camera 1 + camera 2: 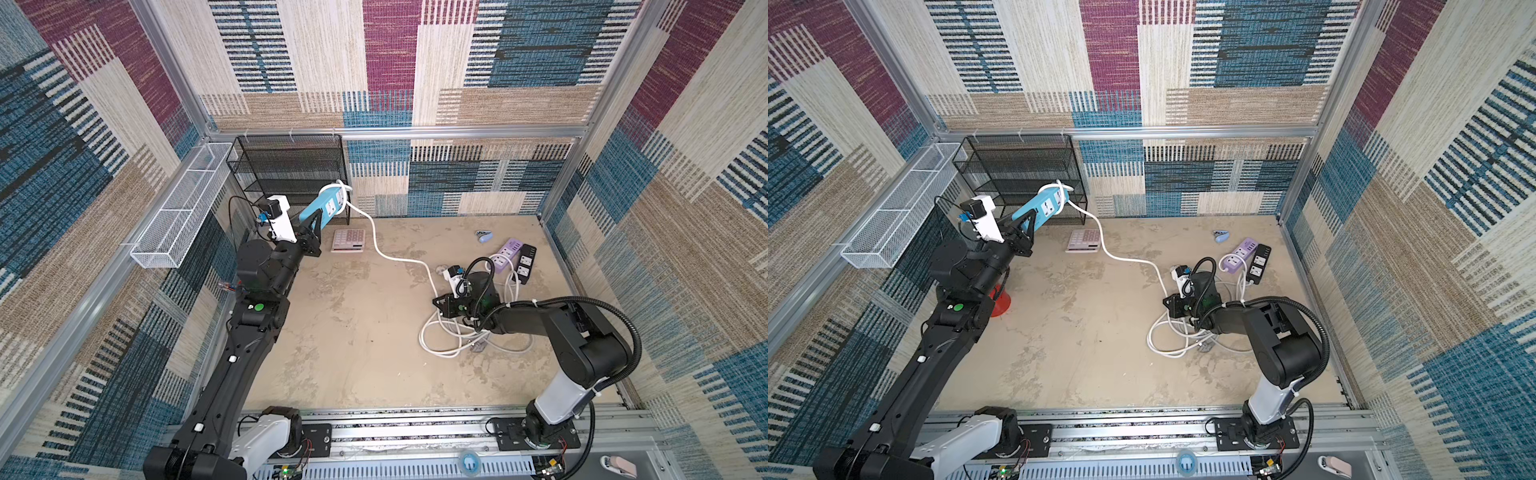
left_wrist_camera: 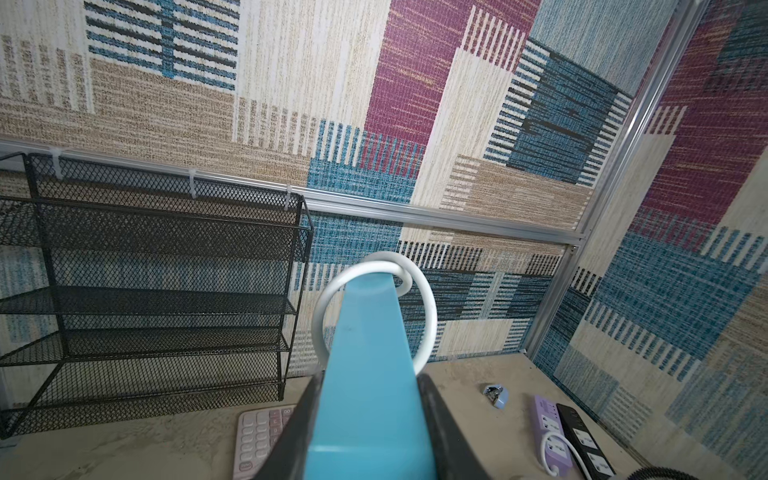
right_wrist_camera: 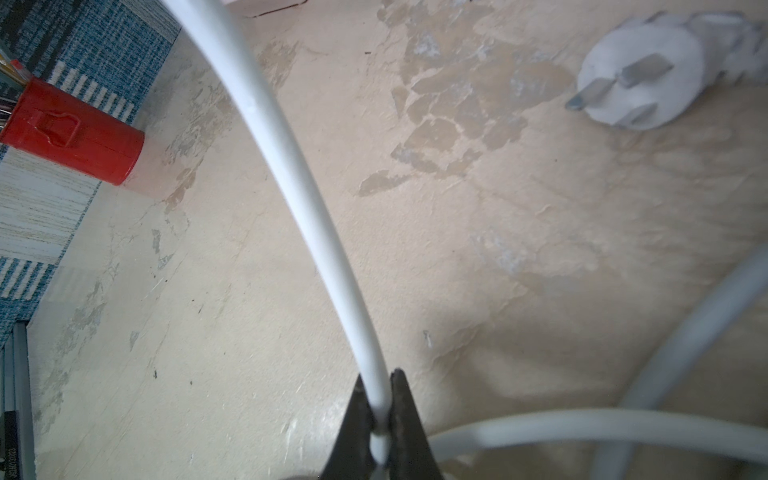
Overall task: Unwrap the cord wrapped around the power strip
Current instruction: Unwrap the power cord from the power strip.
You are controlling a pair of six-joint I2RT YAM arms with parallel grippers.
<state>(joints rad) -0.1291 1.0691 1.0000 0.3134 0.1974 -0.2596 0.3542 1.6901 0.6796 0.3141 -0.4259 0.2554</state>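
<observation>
Well, the left gripper (image 1: 315, 220) clamps the blue strip (image 1: 331, 203), holding it tilted up in the air before the black rack (image 1: 286, 166), while the right gripper (image 3: 379, 386) pinches the white cord (image 3: 293, 166) low over the table (image 1: 353, 332), by the loose coils (image 1: 440, 354). Unwrapping looks nearly done: one loop (image 2: 376, 261) hangs round the strip's far end, so the next move calls for swinging the cord round that tip to slip it off without tugging the strip loose

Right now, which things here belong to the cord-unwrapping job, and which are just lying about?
Job: blue power strip, white cord, left gripper, right gripper.

Lying about: pink calculator, purple power strip, black power strip, stapler, black mesh rack, white basket, red cup.
</observation>
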